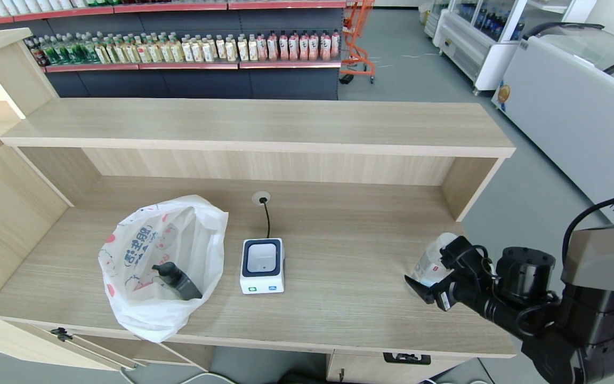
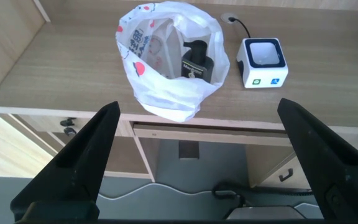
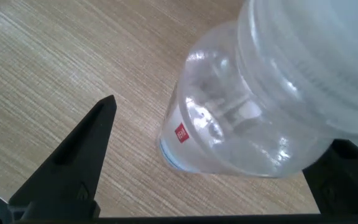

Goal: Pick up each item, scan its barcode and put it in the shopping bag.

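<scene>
A clear plastic bottle [image 1: 430,260] [image 3: 241,112] stands on the wooden counter [image 1: 339,298] near its right end. My right gripper [image 1: 430,268] [image 3: 219,134] is open around it, one finger [image 3: 73,162] still apart from the bottle. A white barcode scanner [image 1: 262,265] [image 2: 263,61] sits mid-counter. To its left lies the white shopping bag [image 1: 142,314] [image 2: 160,93], mouth open, with a black pump bottle [image 1: 179,282] [image 2: 196,62] inside. My left gripper [image 2: 194,162] hangs open in front of the counter's near edge, above counter height, holding nothing.
A raised shelf [image 1: 259,122] runs along the back of the counter, with side walls at both ends. The scanner's cable [image 1: 267,216] leads to a hole in the counter. Drawers [image 2: 210,149] sit under the front edge. Bare counter lies between scanner and clear bottle.
</scene>
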Tool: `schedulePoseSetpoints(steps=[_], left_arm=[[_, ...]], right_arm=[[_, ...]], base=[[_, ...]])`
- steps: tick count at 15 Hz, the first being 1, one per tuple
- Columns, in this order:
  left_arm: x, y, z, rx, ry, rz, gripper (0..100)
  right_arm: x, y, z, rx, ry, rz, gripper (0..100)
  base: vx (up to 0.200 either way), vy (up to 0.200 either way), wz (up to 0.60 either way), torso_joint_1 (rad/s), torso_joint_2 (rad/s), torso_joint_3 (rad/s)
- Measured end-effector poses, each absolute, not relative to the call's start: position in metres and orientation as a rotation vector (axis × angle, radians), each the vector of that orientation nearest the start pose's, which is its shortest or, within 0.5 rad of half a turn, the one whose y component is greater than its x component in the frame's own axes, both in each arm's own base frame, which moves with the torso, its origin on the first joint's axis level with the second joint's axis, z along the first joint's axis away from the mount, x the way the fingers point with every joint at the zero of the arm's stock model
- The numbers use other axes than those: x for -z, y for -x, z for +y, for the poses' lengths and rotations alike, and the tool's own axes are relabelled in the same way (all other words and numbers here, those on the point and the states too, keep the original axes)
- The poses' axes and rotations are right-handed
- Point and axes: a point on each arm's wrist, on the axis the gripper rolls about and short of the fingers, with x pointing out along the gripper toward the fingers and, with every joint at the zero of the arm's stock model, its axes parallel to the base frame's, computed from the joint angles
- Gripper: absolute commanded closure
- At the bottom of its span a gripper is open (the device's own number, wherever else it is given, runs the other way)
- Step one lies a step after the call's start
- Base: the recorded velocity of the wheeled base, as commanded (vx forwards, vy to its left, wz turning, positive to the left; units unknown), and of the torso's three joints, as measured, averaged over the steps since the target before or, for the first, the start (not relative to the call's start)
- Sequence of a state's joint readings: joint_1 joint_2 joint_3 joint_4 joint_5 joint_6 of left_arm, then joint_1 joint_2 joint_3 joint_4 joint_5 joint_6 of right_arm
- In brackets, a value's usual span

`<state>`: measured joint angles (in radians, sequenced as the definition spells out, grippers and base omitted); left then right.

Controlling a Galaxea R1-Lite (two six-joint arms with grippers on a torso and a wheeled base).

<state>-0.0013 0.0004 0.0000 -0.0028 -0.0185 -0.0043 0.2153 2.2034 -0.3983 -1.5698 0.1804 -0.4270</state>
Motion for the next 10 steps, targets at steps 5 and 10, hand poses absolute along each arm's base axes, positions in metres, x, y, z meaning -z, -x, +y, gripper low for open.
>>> schedulePoseSetpoints(steps=[5,10], left_arm=[[-0.076,0.023,0.000,0.020,0.004,-0.002,0],[-0.076,0.023,0.000,0.020,0.004,-0.002,0]], right_arm=[[-0.026,-0.315,0.078,-0.449,0.424,0.123,0],[-0.021,-0.322,0.082,-0.475,0.420,0.113,100]], base=[[0.000,0.000,0.00,0.000,0.00,0.000],[0.000,0.000,0.00,0.000,0.00,0.000]])
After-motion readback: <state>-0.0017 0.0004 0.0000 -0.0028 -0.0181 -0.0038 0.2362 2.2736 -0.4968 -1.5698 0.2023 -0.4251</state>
